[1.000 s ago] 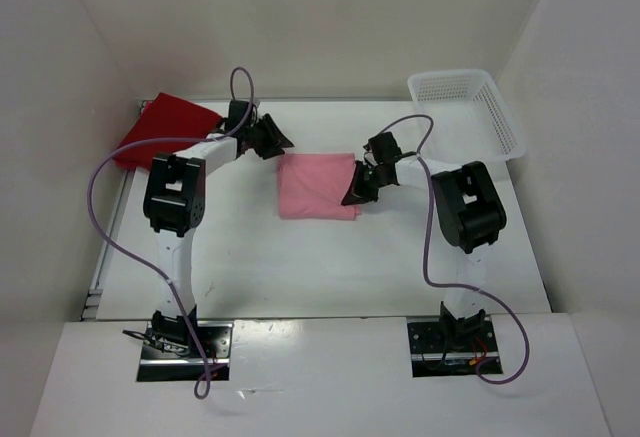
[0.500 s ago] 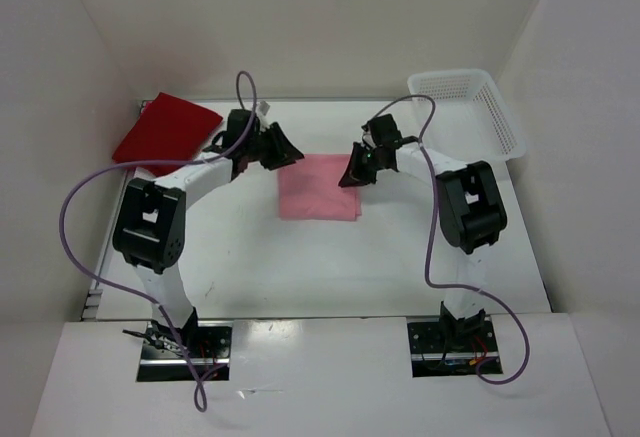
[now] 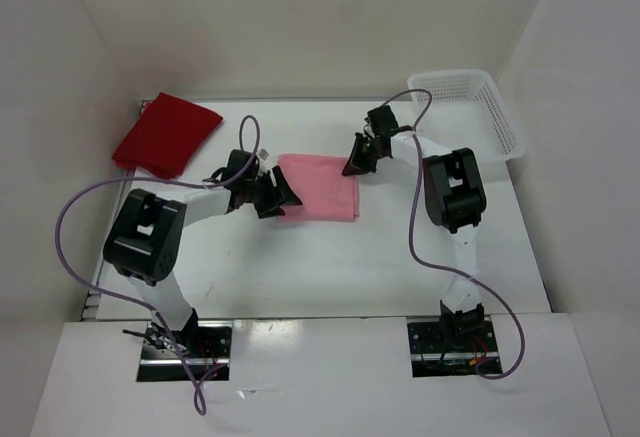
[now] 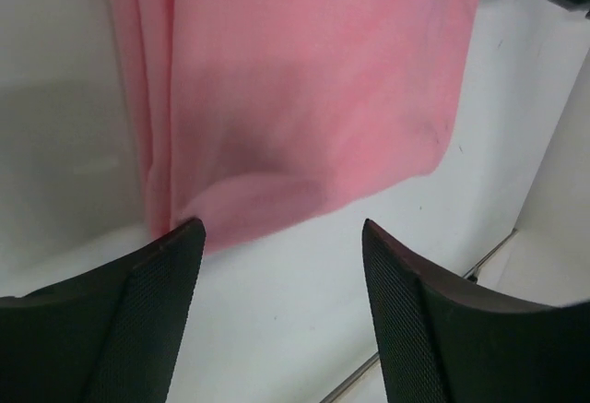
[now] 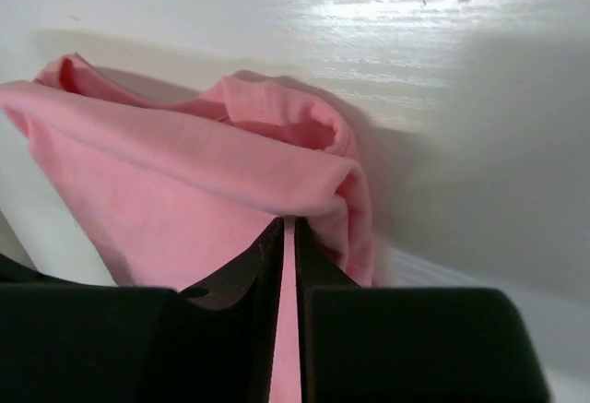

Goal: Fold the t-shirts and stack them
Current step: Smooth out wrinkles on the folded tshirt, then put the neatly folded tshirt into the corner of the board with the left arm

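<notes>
A light pink t-shirt lies folded in a rectangle at the table's middle. A dark red t-shirt lies folded at the far left. My left gripper sits low at the pink shirt's near left edge. In the left wrist view it is open, with bare table between its fingers and the pink shirt's corner just ahead. My right gripper is at the shirt's far right corner. There its jaws are nearly together, tips pinched into the bunched fold.
A white mesh basket stands at the back right corner. White walls enclose the table on the left, back and right. A metal rail runs along the table's left edge.
My left gripper swung from the pink shirt's far left corner to its near left edge and opened wider. My right gripper moved from the shirt's right edge to its far right corner.
</notes>
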`<action>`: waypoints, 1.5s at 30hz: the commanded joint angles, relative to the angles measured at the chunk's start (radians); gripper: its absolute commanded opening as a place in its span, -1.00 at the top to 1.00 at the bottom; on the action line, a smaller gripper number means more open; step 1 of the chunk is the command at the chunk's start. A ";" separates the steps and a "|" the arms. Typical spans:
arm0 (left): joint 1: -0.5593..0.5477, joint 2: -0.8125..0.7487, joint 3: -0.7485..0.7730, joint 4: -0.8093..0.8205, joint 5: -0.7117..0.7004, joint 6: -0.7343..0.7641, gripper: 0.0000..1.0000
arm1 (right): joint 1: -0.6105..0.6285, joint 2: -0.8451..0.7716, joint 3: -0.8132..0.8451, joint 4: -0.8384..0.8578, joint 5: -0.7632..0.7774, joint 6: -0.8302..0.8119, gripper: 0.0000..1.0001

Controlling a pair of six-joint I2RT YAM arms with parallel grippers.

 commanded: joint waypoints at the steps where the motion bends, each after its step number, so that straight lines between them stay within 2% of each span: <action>1: 0.021 -0.137 -0.016 -0.049 -0.044 0.043 -0.57 | -0.003 -0.016 0.082 -0.014 -0.005 -0.020 0.70; 3: 0.045 -0.185 -0.016 -0.092 -0.107 0.043 -0.69 | -0.003 -0.060 0.070 -0.015 -0.033 -0.020 0.60; 6: 0.085 -0.211 -0.027 -0.083 -0.116 0.043 -0.72 | -0.003 -0.129 0.029 -0.005 -0.042 -0.020 0.39; 12: 0.104 0.025 0.087 -0.062 -0.095 0.089 -0.66 | -0.003 -0.275 -0.065 -0.005 -0.078 -0.029 0.18; 15: 0.104 0.141 0.150 -0.036 -0.095 0.089 -0.60 | -0.003 -0.388 -0.115 -0.005 -0.104 -0.039 0.18; 21: 0.073 0.273 0.262 0.003 -0.055 0.089 -0.52 | -0.033 -0.545 -0.229 0.004 -0.145 -0.020 0.15; 24: 0.001 0.357 0.298 0.040 -0.030 0.060 -0.35 | -0.064 -0.624 -0.263 0.016 -0.176 0.000 0.15; 26: -0.039 0.381 0.320 0.079 -0.030 0.022 0.11 | -0.079 -0.670 -0.284 0.016 -0.188 0.000 0.15; 29: -0.039 0.390 0.379 0.118 -0.016 -0.008 0.66 | -0.109 -0.726 -0.322 0.005 -0.226 0.009 0.15; 30: -0.039 0.381 0.416 0.077 -0.016 -0.008 0.74 | -0.127 -0.740 -0.336 0.005 -0.239 0.019 0.15; 32: -0.039 0.352 0.495 0.047 0.000 -0.008 0.82 | -0.141 -0.775 -0.381 0.005 -0.239 0.020 0.15; 36: 0.007 0.313 0.697 -0.009 0.057 -0.008 0.85 | -0.173 -0.807 -0.460 0.016 -0.251 0.029 0.15; 37: 0.045 0.313 0.787 -0.031 0.068 0.004 0.88 | -0.173 -0.807 -0.470 0.016 -0.260 0.029 0.15; 40: 0.126 0.304 0.909 -0.072 0.111 0.005 0.88 | -0.184 -0.807 -0.488 0.025 -0.271 0.029 0.15; 45: 0.395 0.257 0.915 -0.062 0.151 -0.014 0.88 | -0.193 -0.789 -0.488 0.025 -0.293 0.020 0.15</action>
